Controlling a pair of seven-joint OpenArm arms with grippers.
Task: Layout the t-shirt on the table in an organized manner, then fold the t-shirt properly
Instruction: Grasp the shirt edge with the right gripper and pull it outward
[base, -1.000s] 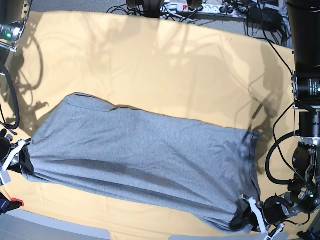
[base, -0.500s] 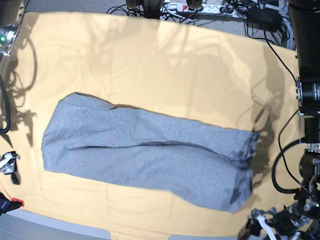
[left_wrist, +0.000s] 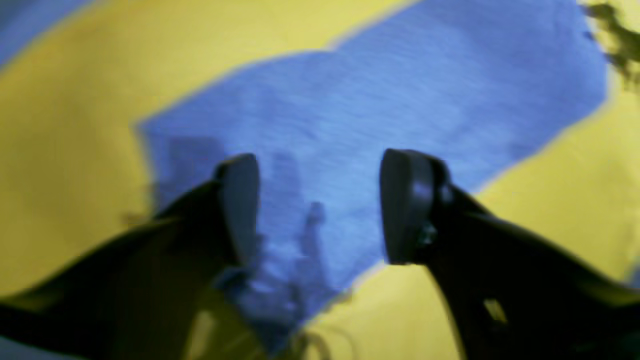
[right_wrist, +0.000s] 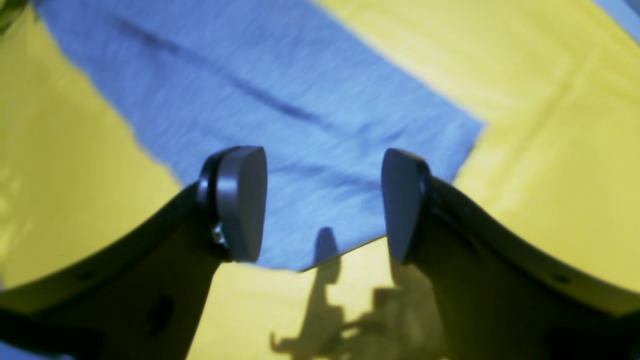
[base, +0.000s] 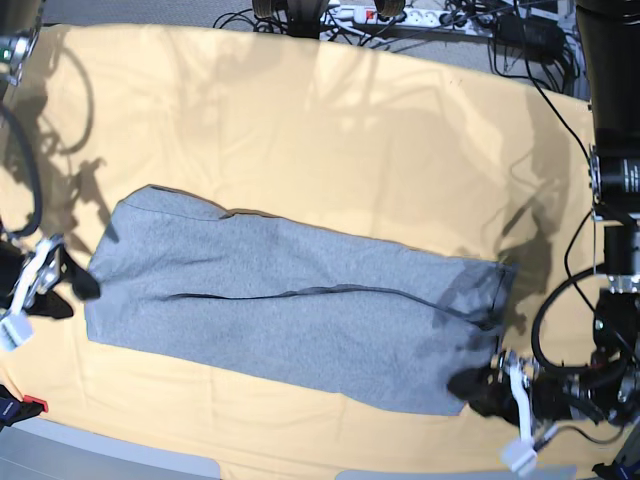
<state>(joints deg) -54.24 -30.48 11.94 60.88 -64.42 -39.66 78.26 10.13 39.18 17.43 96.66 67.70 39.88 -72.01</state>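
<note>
You won't find any writing to read here: the t-shirt (base: 290, 320) shows only its plain heather-grey side, folded into a long band that runs from the left of the base view down toward the lower right, lying flat on the worktop (base: 330, 150) with its pale yellow-orange cloth. A dark fold line crosses the band lengthwise, and only the base view shows it whole; that view also shows black cables and a white power strip (base: 400, 15) along the top edge. The wrist views tint the fabric blue and are blurred, yet they give what the base view cannot: the left gripper (left_wrist: 320, 205) has its dark, rounded pads spread wide with nothing between them, above the shirt's rumpled end near its edge, and the right gripper (right_wrist: 322, 202) is likewise spread and empty over the other end's corner. In the base view the right gripper (base: 45, 275) sits just beside the shirt's left end, the left gripper (base: 490, 385) at its lower right corner.
</note>
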